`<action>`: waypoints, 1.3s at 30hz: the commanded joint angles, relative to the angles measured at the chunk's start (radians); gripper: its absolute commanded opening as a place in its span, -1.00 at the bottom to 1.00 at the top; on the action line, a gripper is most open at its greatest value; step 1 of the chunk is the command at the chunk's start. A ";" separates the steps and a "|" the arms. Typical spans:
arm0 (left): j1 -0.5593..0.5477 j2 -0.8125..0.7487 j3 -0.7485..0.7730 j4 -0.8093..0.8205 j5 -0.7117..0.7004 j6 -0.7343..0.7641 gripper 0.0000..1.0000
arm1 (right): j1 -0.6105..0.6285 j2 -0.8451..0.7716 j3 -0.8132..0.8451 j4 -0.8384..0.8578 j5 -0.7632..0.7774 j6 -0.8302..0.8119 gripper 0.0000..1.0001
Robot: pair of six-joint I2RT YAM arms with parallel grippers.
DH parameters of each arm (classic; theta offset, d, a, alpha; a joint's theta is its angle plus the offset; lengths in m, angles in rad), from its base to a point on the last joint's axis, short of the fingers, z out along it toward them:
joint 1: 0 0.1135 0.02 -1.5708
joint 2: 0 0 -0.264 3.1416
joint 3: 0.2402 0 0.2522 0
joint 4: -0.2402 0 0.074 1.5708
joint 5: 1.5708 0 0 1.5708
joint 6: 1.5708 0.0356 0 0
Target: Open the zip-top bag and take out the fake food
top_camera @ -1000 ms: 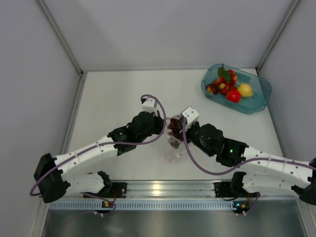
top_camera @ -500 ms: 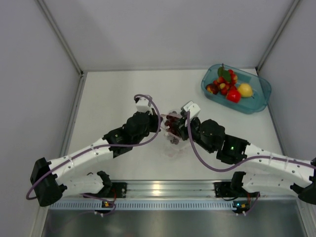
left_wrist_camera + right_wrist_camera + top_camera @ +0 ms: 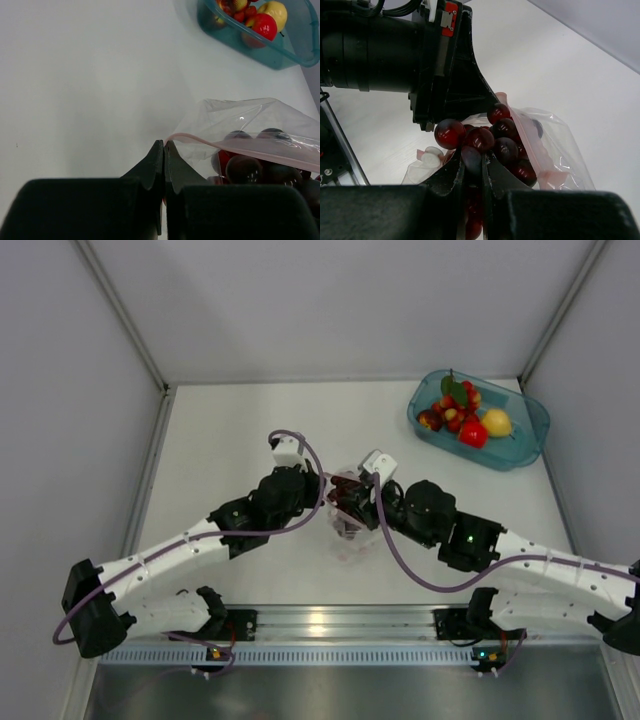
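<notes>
A robot test lab is shown. A plain white table [image 3: 230, 430] is closed in by bare grey walls [image 3: 330, 300] at its far edge and both sides, joined by metal strips [image 3: 120, 312]. Two robot arms [image 3: 170, 555] are bolted to a metal rail [image 3: 340, 620] at the table's near edge. Purple cables [image 3: 296, 432] are looped over the arms above the table's middle.
</notes>
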 commanded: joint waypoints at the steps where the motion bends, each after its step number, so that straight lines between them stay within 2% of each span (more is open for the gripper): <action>1: 0.051 0.036 -0.004 -0.093 -0.113 0.026 -1.00 | 0.012 -0.109 0.091 0.154 -0.047 -0.033 -1.00; 9: 0.051 0.051 -0.021 -0.090 -0.092 0.021 -1.00 | 0.011 -0.132 0.083 0.257 0.126 -0.021 -1.00; 16: 0.051 0.004 -0.081 -0.042 -0.039 0.032 -1.00 | 0.005 -0.037 0.201 0.210 0.394 -0.084 -1.00; 22: 0.051 -0.082 -0.156 0.030 0.033 0.077 -1.00 | -0.032 0.070 0.333 0.121 0.485 -0.121 -1.00; 27: 0.051 -0.104 -0.165 0.033 0.062 0.119 -1.00 | -0.080 0.105 0.367 0.075 0.386 -0.064 -1.00; 30: 0.051 -0.102 -0.159 0.032 0.040 0.129 -1.00 | -0.083 0.092 0.334 0.096 0.194 -0.046 -1.00; 31: 0.051 -0.097 -0.154 0.030 0.033 0.127 -1.00 | -0.083 0.086 0.306 0.102 0.059 -0.046 -1.00; 33: 0.052 -0.090 -0.130 0.016 0.001 0.107 -1.00 | -0.083 0.073 0.281 0.111 -0.069 -0.050 -1.00; 34: 0.057 -0.084 -0.119 0.007 -0.009 0.098 -1.00 | -0.083 0.069 0.257 0.116 -0.198 -0.053 -1.00; 39: 0.078 -0.048 -0.041 -0.028 -0.070 0.055 -1.00 | -0.083 0.014 0.153 0.197 -0.311 -0.017 -1.00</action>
